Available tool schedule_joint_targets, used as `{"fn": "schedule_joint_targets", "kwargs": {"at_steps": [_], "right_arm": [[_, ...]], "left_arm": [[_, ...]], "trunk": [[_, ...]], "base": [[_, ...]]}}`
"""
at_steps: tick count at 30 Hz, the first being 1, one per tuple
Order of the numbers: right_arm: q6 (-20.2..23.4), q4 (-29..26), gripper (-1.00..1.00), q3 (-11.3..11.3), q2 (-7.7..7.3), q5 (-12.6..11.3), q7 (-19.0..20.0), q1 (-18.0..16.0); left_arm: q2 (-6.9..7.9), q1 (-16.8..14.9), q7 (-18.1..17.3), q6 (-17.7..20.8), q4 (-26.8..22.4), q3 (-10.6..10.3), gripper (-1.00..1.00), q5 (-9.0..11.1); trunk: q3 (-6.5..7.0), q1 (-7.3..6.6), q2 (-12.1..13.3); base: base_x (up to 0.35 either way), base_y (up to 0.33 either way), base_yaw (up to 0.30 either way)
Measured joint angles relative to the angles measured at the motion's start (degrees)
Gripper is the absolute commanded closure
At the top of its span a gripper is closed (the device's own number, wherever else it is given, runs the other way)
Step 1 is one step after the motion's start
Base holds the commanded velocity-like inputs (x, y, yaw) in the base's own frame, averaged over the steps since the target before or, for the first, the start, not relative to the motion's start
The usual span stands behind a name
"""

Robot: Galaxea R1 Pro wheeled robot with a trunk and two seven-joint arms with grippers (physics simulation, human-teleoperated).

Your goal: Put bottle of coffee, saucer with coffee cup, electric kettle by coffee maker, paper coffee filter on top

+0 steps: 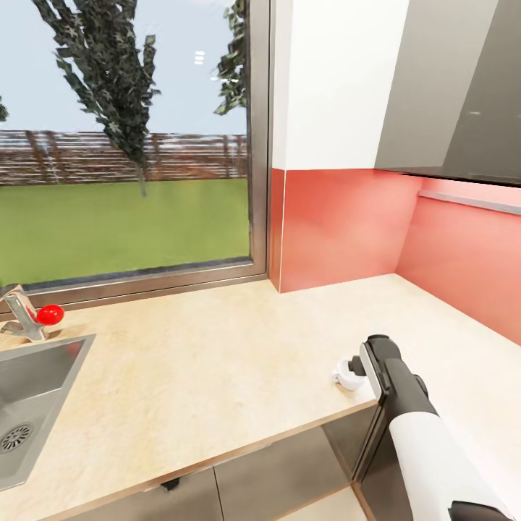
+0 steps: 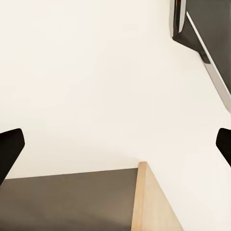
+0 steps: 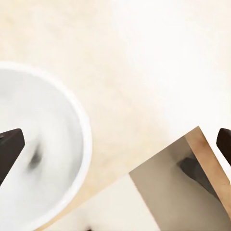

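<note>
From the head view, the right hand (image 1: 356, 367) hangs low over the front edge of the tan surface (image 1: 217, 362), by a small white coffee cup (image 1: 348, 378) that sits on the surface close to that front edge. A steel sink (image 1: 32, 405) is sunk into the surface's left end, with a tap and its red knob (image 1: 50, 314) at the back edge under the window.

In the left wrist view, the left hand (image 2: 115, 144) is spread wide over pale floor and a cabinet edge, holding nothing.

In the right wrist view, the right hand's fingers (image 3: 9, 147) are spread apart; the cup's white rim lies beneath one fingertip, above the surface's front edge.
</note>
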Motion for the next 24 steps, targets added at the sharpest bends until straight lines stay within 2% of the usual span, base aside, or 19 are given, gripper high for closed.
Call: {"fn": "schedule_joint_targets", "kwargs": {"at_steps": [5,20,24], "right_arm": [[-0.22,1.86,-1.0,0.01,0.0,-0.06,0.01,0.0],[-0.41,2.27,-1.0,0.02,0.0,-0.21,0.02,0.0],[-2.32,2.41,-1.0,0.02,0.0,-0.22,0.09,0.0]], "left_arm": [[-0.03,-0.02,0.0,0.0,0.0,-0.01,-1.0,0.0],[-0.06,-0.03,0.0,0.0,0.0,-0.02,-1.0,0.01],[-0.06,0.0,0.0,0.0,0.01,0.0,-1.0,-0.01]], "trunk": [[0.0,0.0,0.0],[0.0,0.0,0.0],[0.0,0.0,0.0]], "base": [[0.0,0.0,0.0],[0.0,0.0,0.0],[0.0,0.0,0.0]]}}
